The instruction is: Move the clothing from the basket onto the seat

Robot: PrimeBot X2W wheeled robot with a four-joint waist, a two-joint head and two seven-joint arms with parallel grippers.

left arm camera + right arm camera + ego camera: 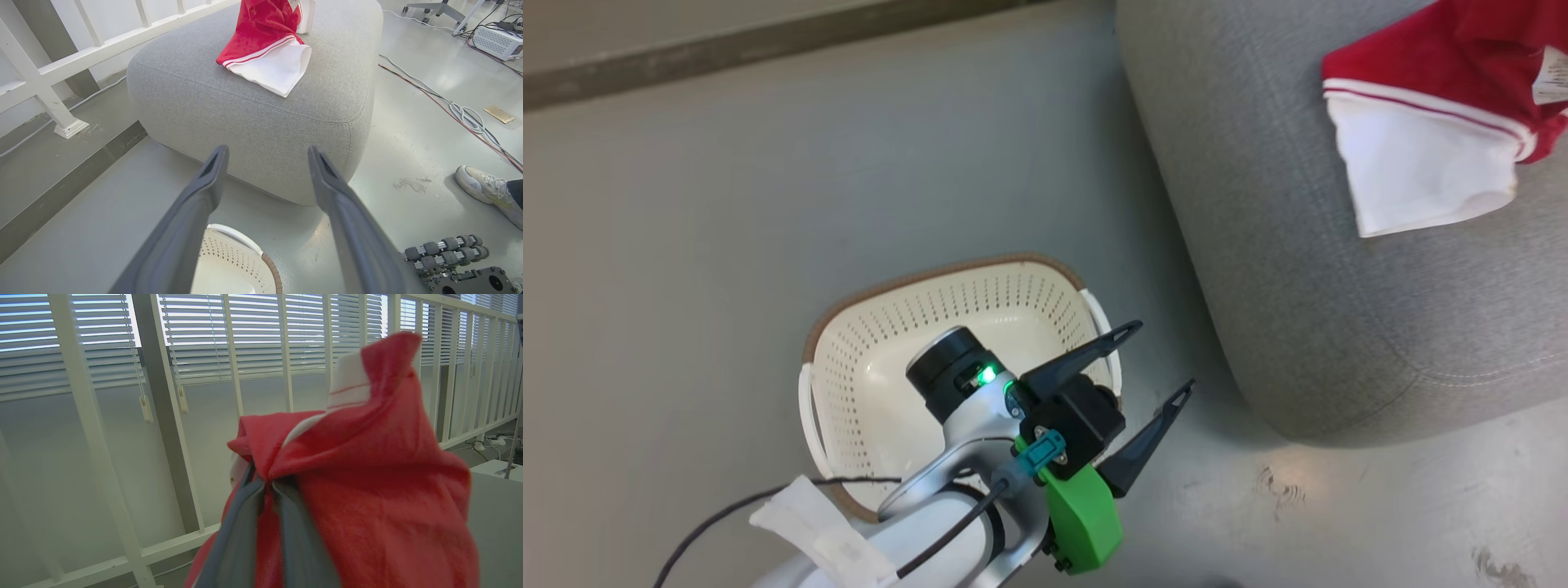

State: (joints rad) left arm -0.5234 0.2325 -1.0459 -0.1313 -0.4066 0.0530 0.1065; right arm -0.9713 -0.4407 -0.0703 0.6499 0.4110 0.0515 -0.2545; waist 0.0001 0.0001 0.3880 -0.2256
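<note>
Two long dark fingers of the left gripper [1162, 357] spread as wide as they go, gripping nothing and touching nothing. Hung over the right-hand rim of the small cream-white perforated plastic basket with a brown woven edge [866, 384], tips aimed toward the large grey fabric-upholstered seat with rounded corners [1298, 286]. From the left wrist, the same wide gap between the fingers, with the basket's rim just below and the seat's near corner beyond. Right gripper [265, 482] pinched almost flat on a fold of the red sports jersey with white trim stripes [367, 477], cloth bunched over and around both fingers, with a white railing [102, 457] and slatted window blinds [253, 339] behind. Jersey out of the basket and on the seat's top: white part lying flat, short of the edge that faces the basket, red part rising from it and off the picture's top. Basket standing on the grey floor [768, 204] near the seat's corner, apart from it. On the floor well apart from the seat, loose cables [461, 110] and a person's pale shoe [486, 188].
</note>
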